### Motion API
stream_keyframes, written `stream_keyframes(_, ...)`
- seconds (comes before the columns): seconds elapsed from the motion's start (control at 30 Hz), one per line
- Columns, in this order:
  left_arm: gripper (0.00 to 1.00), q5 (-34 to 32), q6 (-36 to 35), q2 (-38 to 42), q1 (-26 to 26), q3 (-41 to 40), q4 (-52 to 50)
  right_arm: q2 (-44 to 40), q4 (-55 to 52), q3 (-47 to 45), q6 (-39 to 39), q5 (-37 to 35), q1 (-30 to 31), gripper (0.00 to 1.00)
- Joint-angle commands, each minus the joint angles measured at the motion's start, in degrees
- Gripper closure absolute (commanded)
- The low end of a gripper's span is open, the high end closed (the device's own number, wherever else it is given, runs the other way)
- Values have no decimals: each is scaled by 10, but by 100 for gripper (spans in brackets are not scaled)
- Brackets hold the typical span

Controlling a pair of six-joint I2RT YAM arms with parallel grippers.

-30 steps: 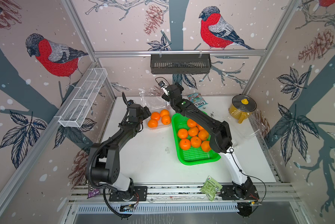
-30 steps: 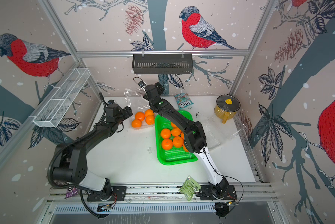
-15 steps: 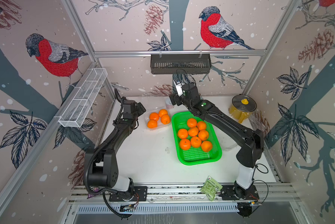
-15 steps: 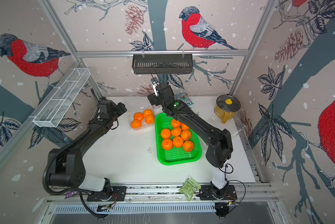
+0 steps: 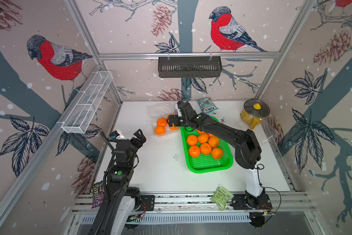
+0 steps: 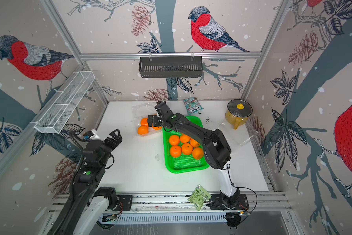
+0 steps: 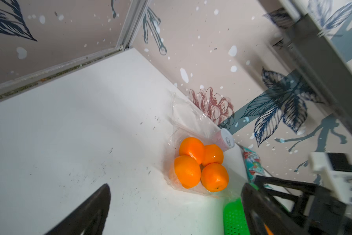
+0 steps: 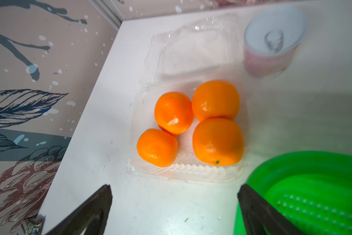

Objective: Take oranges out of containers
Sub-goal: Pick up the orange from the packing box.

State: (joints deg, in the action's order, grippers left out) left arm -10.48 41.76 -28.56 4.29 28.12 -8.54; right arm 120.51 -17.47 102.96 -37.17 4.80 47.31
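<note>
The white table (image 5: 161, 179) carries a green tray (image 5: 206, 163) with loose oranges (image 5: 205, 149) in it. Just beside the tray's far end sits an open clear container (image 8: 191, 173) holding four oranges (image 8: 217, 140). The right fingers (image 8: 89, 213) hang above that container, spread apart and empty. The left fingers (image 7: 89, 213), also spread and empty, hover near the table's left edge.

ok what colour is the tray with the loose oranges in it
The tray is bright green, clearest in a top view.
</note>
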Motion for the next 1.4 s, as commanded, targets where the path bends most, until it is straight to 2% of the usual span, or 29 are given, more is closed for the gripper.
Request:
stream_keyframes(0.0, 2, -38, -3, 60, -1, 17, -62, 32, 21, 36, -86, -4, 25, 4)
stream_keyframes(0.17, 2, -29, -39, 59, -1, 42, -99, 95, -46, 129, -95, -102, 51, 15)
stream_keyframes(0.37, 1, 8, -33, 52, -1, 20, -75, 153, -134, 215, 2, -191, 48, 17)
stream_keyframes(0.47, 2, 15, -29, 54, -1, 10, -63, 172, -172, 252, 44, -199, 38, 19)
stream_keyframes(0.63, 2, 27, -40, 33, -1, 4, -49, 206, -238, 307, 68, -208, 20, 19)
stream_keyframes(1.03, 2, 33, -40, 11, -1, -2, -31, 242, -229, 336, 126, -210, 21, 26)
stream_keyframes(1.27, 2, 38, -38, 4, -1, -6, -29, 256, -276, 355, 140, -292, 21, 28)
stream_keyframes(1.37, 2, 38, -39, 3, -1, -9, -26, 254, -283, 353, 145, -295, 16, 28)
